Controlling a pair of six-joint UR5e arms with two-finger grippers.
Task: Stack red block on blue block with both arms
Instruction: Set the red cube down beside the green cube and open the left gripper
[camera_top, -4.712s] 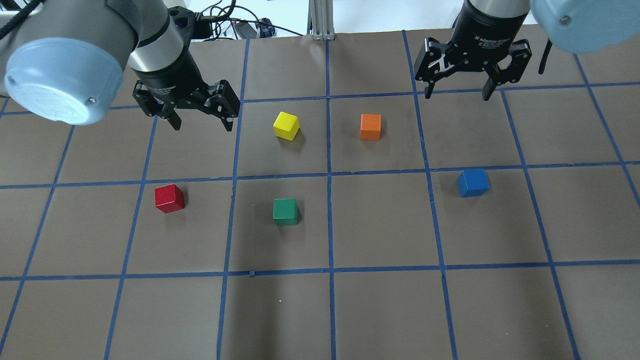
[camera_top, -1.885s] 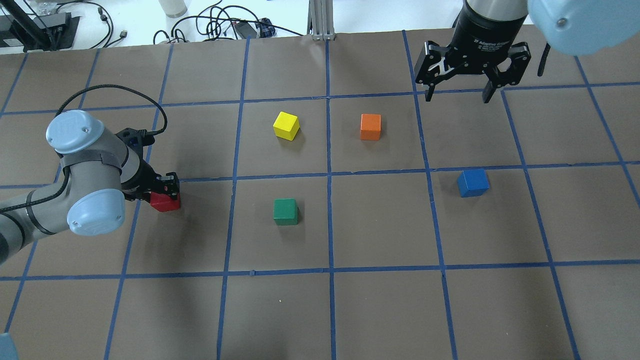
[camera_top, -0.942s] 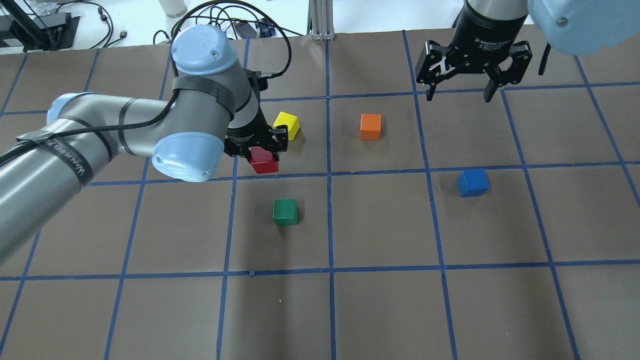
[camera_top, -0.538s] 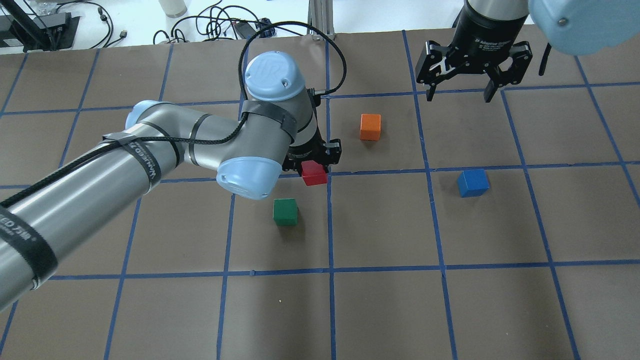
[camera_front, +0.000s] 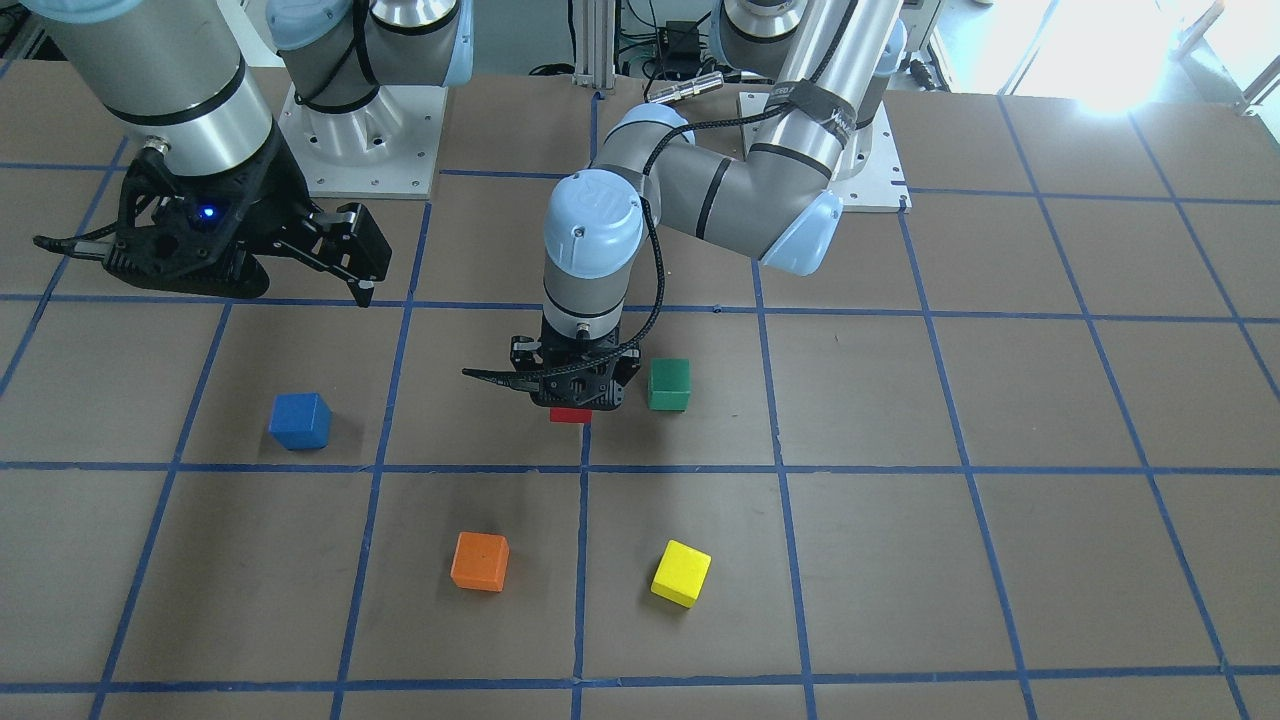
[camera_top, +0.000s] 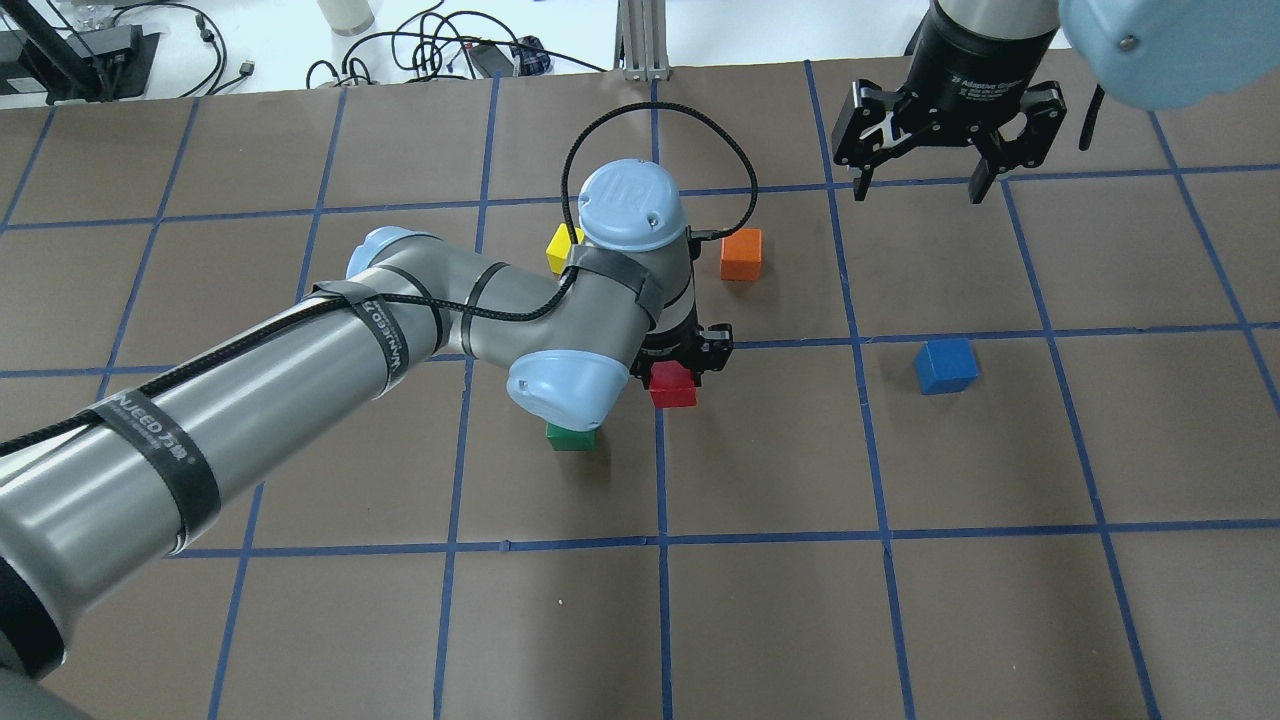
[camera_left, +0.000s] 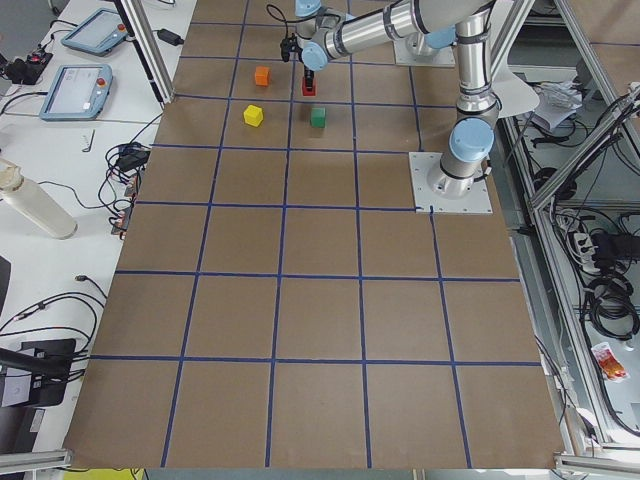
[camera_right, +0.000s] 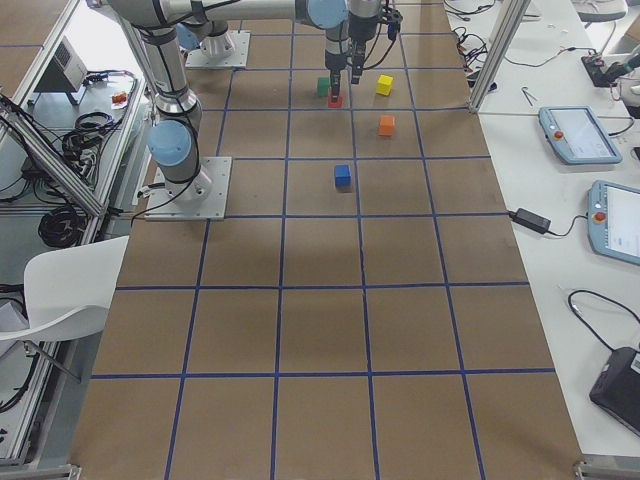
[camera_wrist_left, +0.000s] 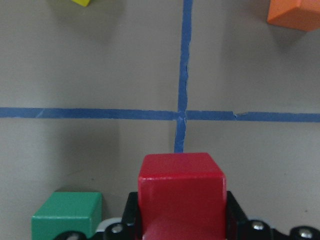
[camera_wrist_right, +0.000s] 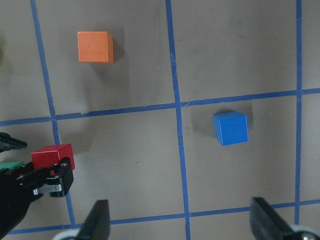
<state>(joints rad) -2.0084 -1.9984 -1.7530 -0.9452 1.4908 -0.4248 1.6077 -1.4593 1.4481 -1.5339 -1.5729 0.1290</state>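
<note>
1. Brown tabletop (camera_top: 900, 620), taped into squares with blue lines, carries everything we see.
2. Nearest to us sits the green block (camera_top: 570, 438), partly hidden by the left arm (camera_top: 250, 400) that reaches across above it.
3. Just beyond it and to its right, the left gripper (camera_top: 675, 372) points straight down and pinches the red block (camera_top: 673, 393) between its fingers, beside the crossing of two tape lines near the middle of the tabletop.
4. The blue block (camera_top: 946, 365) rests alone in the next square to the right, well apart from the red one.
5. Farther out we find the orange block (camera_top: 741, 254) and the yellow block (camera_top: 556, 250), the yellow one mostly covered by the left arm.
6. Farthest of all, the right gripper (camera_top: 917, 192) hangs above the tabletop with its fingers spread wide.
</note>
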